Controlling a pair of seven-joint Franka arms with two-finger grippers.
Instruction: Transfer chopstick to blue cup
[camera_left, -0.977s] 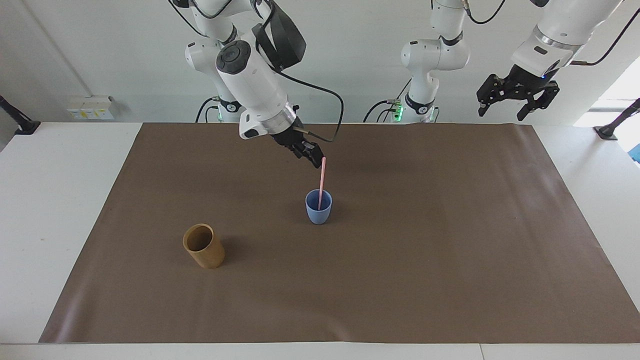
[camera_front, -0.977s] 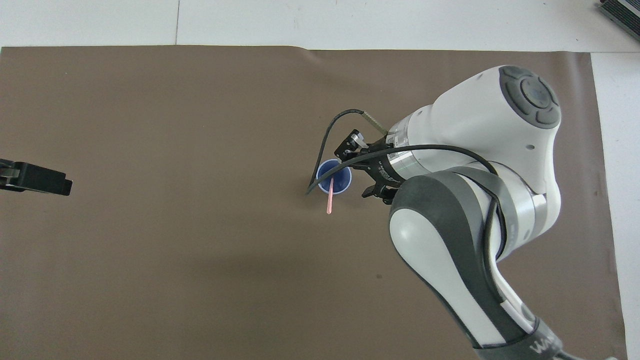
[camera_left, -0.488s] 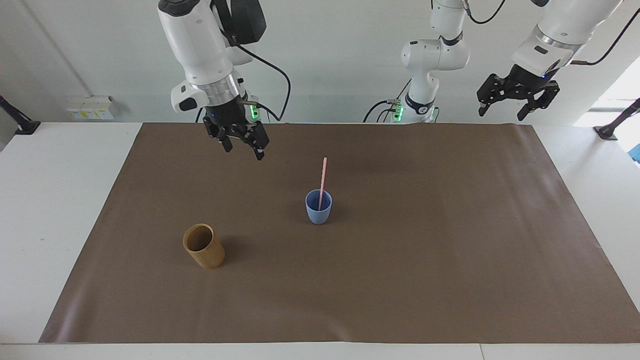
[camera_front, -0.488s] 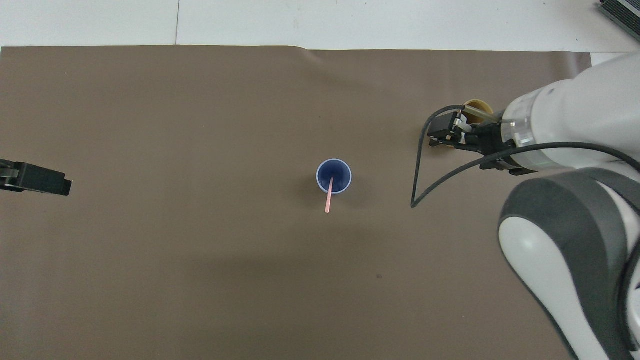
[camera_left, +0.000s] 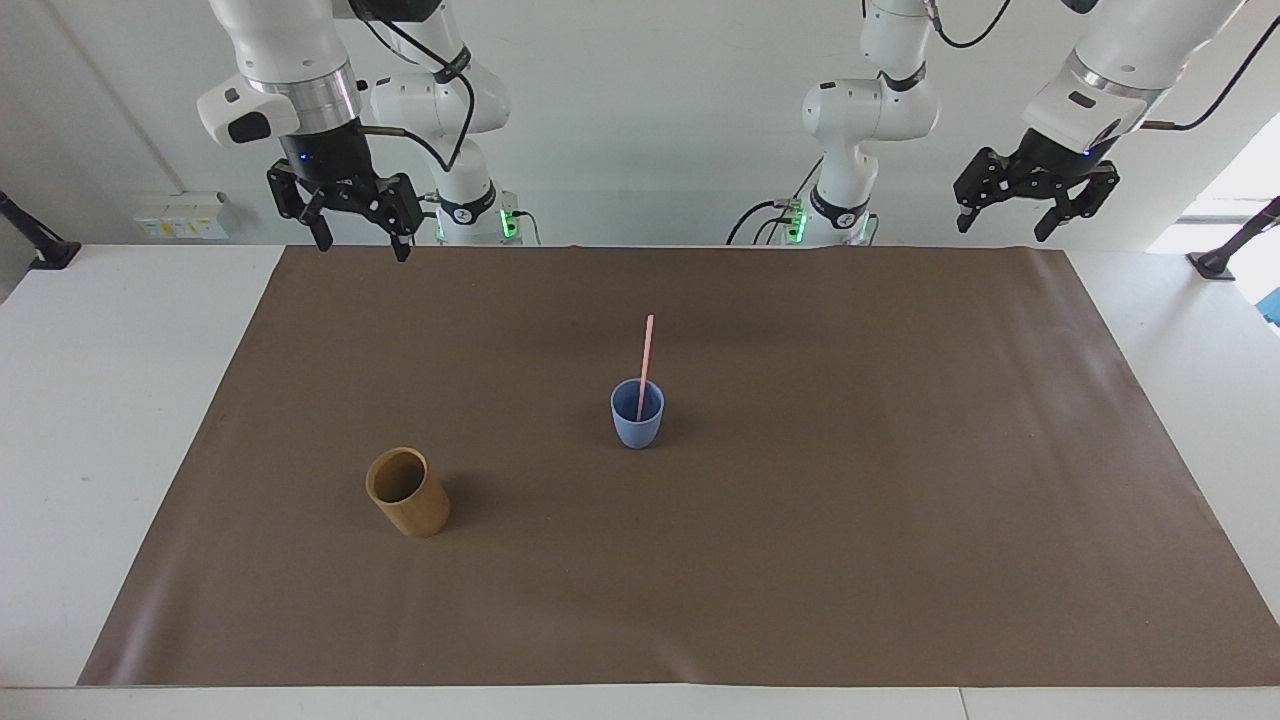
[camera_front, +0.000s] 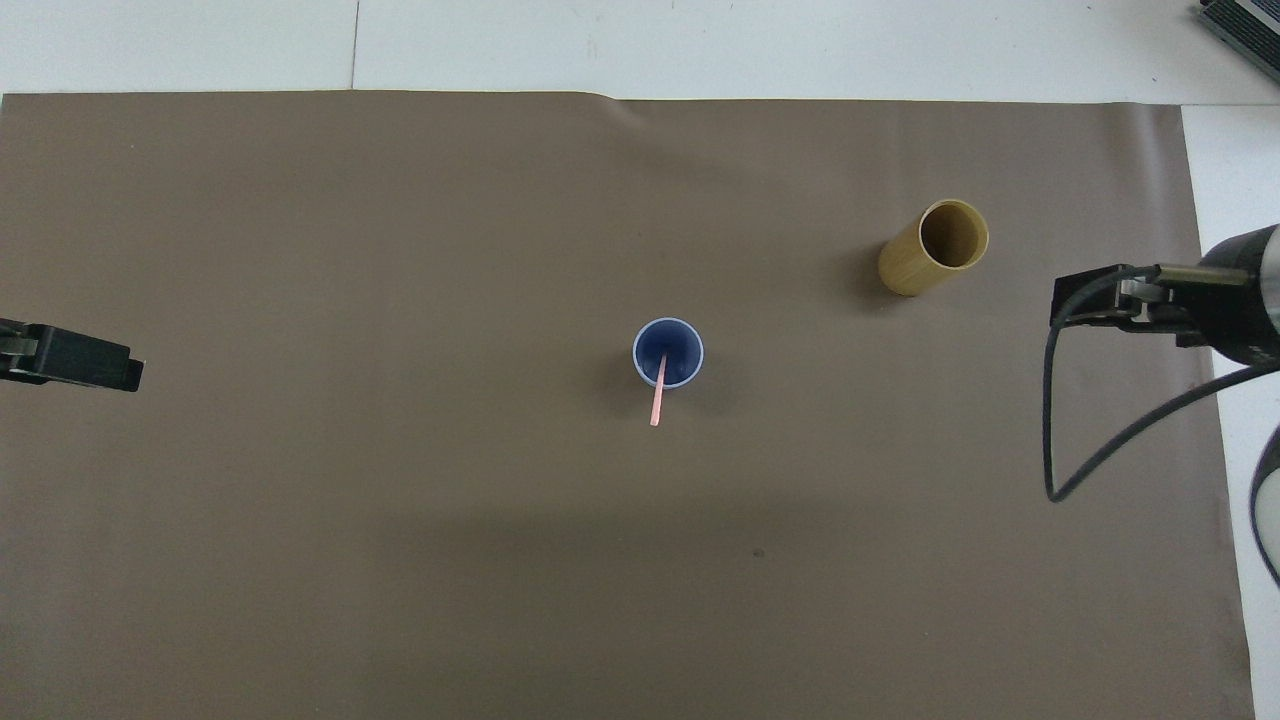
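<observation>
The pale pink chopstick (camera_left: 645, 360) (camera_front: 657, 396) stands in the blue cup (camera_left: 637, 420) (camera_front: 668, 353) at the middle of the brown mat, leaning against the rim on the side nearer to the robots. Nothing holds it. My right gripper (camera_left: 362, 236) (camera_front: 1095, 305) hangs open and empty high over the right arm's half of the mat, well away from the cup. Open as well, my left gripper (camera_left: 1001, 223) (camera_front: 130, 372) waits raised over the left arm's end of the table.
A tan-brown cylindrical cup (camera_left: 408, 492) (camera_front: 935, 248) stands upright on the brown mat (camera_left: 900, 520), farther from the robots than the blue cup and toward the right arm's end. White table (camera_left: 110, 400) borders the mat.
My right gripper has let go of the chopstick, opened, and swung up and away from the blue cup toward the right arm's end. The chopstick stays in the cup. The left arm has not moved.
</observation>
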